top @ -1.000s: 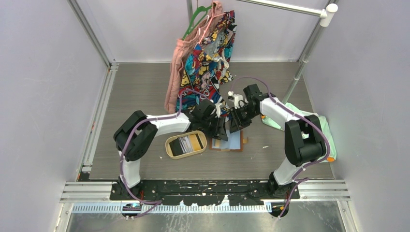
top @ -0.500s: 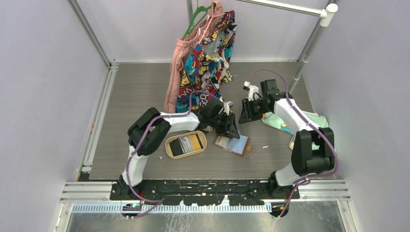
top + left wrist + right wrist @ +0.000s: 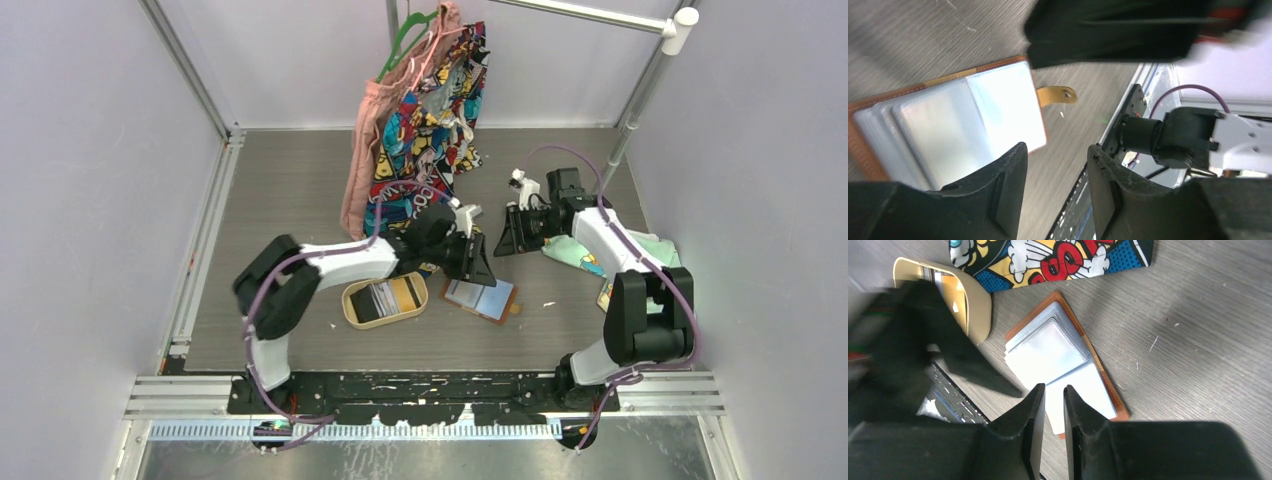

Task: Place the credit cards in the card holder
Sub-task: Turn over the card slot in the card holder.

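Top external: holder (image 3: 481,296) lies open; left gripper (image 3: 483,268) just behind it, half-open, empty; right gripper (image 3: 506,246) beyond, narrowly open, empty.

Card holder (image 3: 1063,362): tan leather (glossy plastic inside); table (image 3: 1198,340) matt woodgrain.

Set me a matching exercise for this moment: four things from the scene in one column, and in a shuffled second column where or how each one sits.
Things:
1. card holder
2. oval tray
3. comic-print garment
4. mint-green cloth

States:
A. hanging up at the back
B. crumpled on the right side
C. lying open, clear sleeves facing up
D. holding the credit cards

Pairs: 1-C, 2-D, 3-A, 4-B
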